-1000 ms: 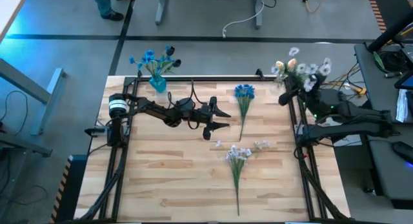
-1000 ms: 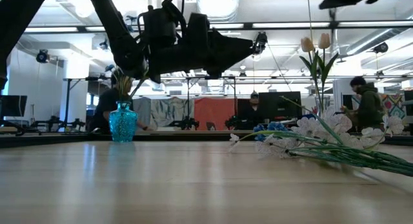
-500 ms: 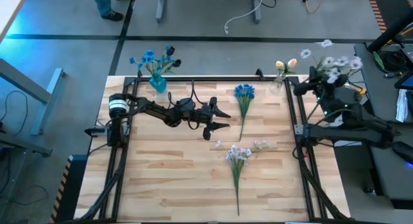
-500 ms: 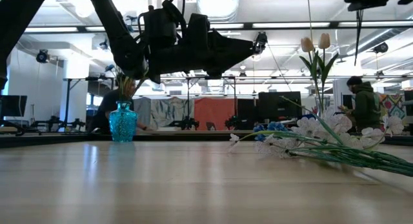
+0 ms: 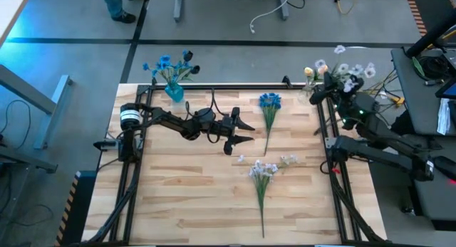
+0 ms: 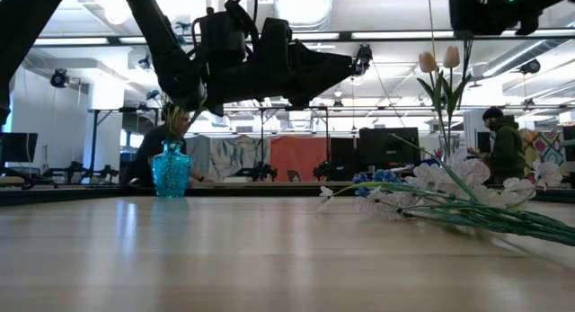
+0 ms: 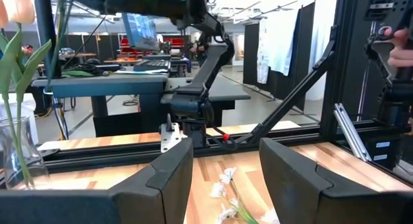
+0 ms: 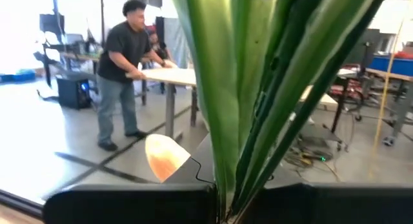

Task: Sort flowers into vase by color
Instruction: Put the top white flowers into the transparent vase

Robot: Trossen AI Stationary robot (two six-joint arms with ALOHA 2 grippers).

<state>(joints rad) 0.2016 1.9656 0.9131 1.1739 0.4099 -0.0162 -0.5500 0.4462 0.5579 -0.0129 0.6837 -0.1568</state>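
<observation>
No readable labels anywhere. Your right gripper (image 5: pixel 329 89) is clamping a white-lilac sprig (image 5: pixel 350 70) beside the tulip vase (image 5: pixel 309 92) at the table's far right corner. Your left gripper (image 5: pixel 244 131) is hovering mid-table, fingers apart.

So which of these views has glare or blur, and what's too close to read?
Low view: bright ceiling lights wash out the top, and the left arm is a dark silhouette. Right wrist view: green leaves block the middle of the frame, too close and blurred. High view: a blue glow tints the floor at the far left edge.
</observation>
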